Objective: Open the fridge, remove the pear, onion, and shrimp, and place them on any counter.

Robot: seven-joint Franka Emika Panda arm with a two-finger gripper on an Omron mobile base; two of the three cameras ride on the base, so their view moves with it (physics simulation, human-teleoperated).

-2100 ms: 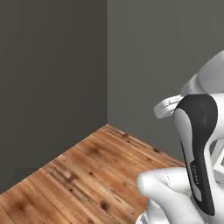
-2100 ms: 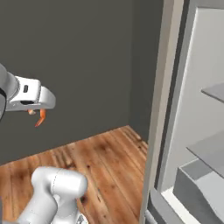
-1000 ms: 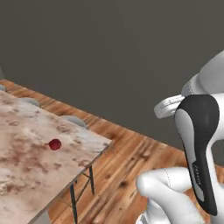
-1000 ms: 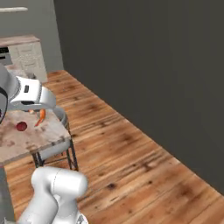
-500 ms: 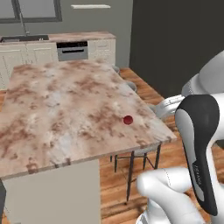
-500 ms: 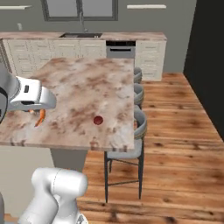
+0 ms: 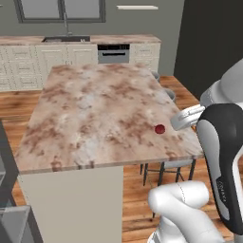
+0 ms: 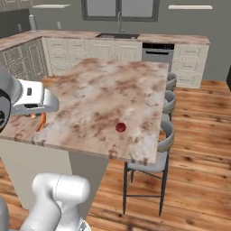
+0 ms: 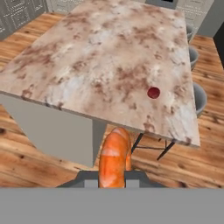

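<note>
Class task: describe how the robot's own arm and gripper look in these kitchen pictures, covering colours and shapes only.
The arm is built of rounded glossy white segments, with a long dark, nearly black panel running down one link. The gripper has a boxy white body with small dark spots on its side. No cables can be made out.

A home kitchen: a marbled island worktop (image 8: 108, 90) with stools (image 8: 164, 135), white cabinets (image 8: 58, 56), a sink (image 8: 115, 35) under a window (image 8: 119, 9), a built-in oven (image 8: 155, 50), and wood flooring (image 8: 198, 171).

Glossy white rounded arm (image 7: 182, 211) — dark panel.
</note>
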